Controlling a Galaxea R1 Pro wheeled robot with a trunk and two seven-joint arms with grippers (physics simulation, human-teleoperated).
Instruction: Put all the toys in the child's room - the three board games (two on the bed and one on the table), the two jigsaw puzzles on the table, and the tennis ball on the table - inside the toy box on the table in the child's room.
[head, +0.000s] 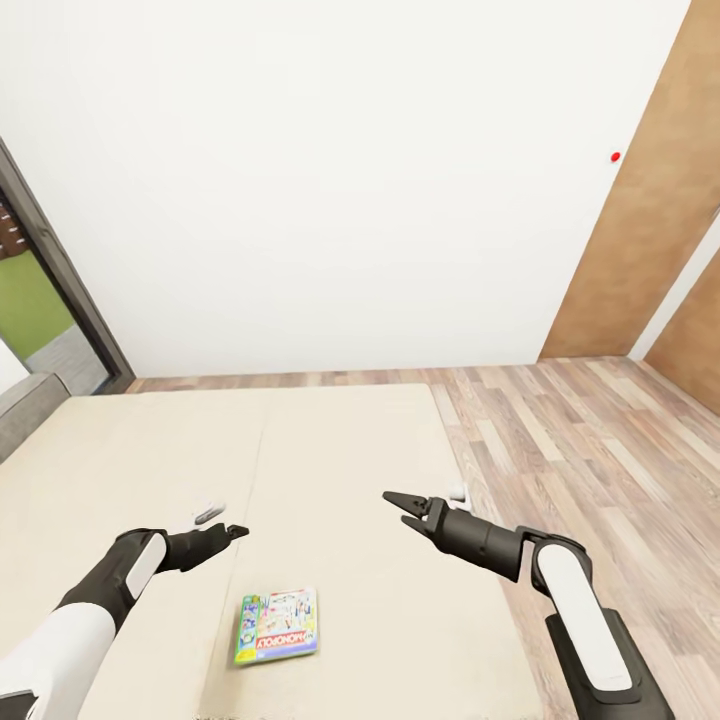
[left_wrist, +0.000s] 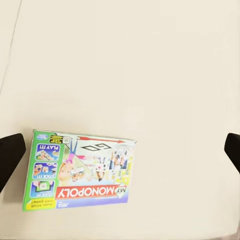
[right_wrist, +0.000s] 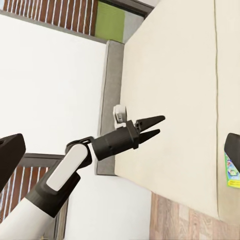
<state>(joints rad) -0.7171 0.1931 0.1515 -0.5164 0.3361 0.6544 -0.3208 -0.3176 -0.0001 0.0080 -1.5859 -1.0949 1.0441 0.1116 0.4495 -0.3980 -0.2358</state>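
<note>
Left gripper (head: 232, 531) hovered above bed (head: 330, 470), fingers apart with nothing between them; right wrist view showed small gap between its tips (right_wrist: 156, 126). Right gripper (head: 400, 508) also hung over bed, fingers spread, empty. One board game (head: 278, 625), colourful Monopoly box, lay flat on beige sheet near bed's front edge, between both arms, closer to left arm. Left wrist view looked straight down on same box (left_wrist: 80, 170). Wood-plank floor (head: 600, 450) right of bed; brown door (head: 640, 210) in white wall.
</note>
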